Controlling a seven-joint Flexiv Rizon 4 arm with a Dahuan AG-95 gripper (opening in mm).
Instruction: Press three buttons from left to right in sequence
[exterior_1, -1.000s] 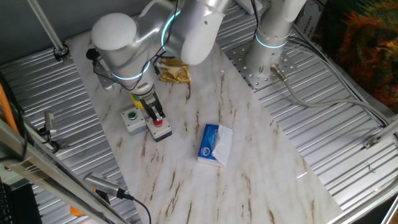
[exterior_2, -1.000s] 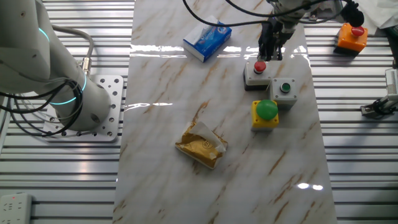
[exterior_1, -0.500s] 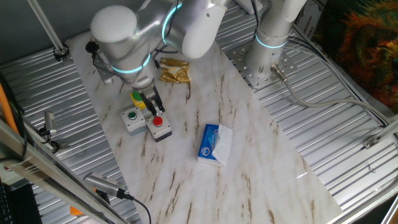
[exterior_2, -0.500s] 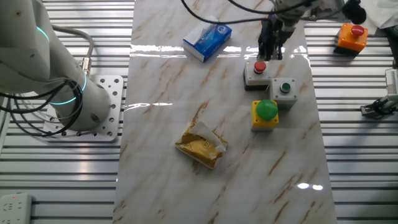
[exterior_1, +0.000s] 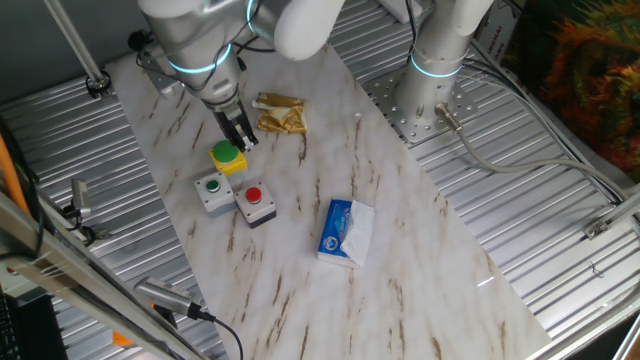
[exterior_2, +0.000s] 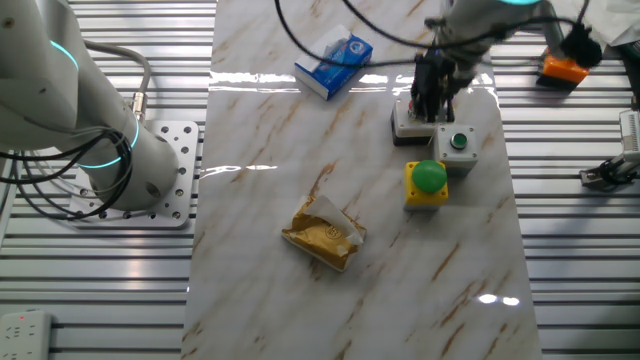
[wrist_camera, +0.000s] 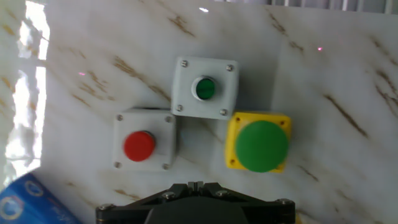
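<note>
Three buttons sit clustered on the marble board. The big green dome on its yellow box (exterior_1: 228, 156) (wrist_camera: 261, 145) is farthest back, the small green button on a grey box (exterior_1: 211, 189) (wrist_camera: 204, 88) is at the left, and the red button on a grey box (exterior_1: 255, 199) (wrist_camera: 138, 146) is at the right. My gripper (exterior_1: 239, 137) (exterior_2: 434, 88) (wrist_camera: 196, 185) hangs raised above the cluster, touching nothing. Its fingertips meet in the hand view, so it is shut. In the other fixed view the fingers partly hide the red button's box (exterior_2: 405, 124).
A blue-white tissue packet (exterior_1: 346, 232) (exterior_2: 333, 63) lies right of the buttons. A crumpled golden wrapper (exterior_1: 279, 114) (exterior_2: 323, 233) lies behind them. An orange box (exterior_2: 560, 66) sits off the board on the ribbed metal table. The arm's base (exterior_1: 430, 70) stands at the far right.
My gripper has moved away from above the red button and drawn back and up, now over the yellow box side. The buttons have not moved.
</note>
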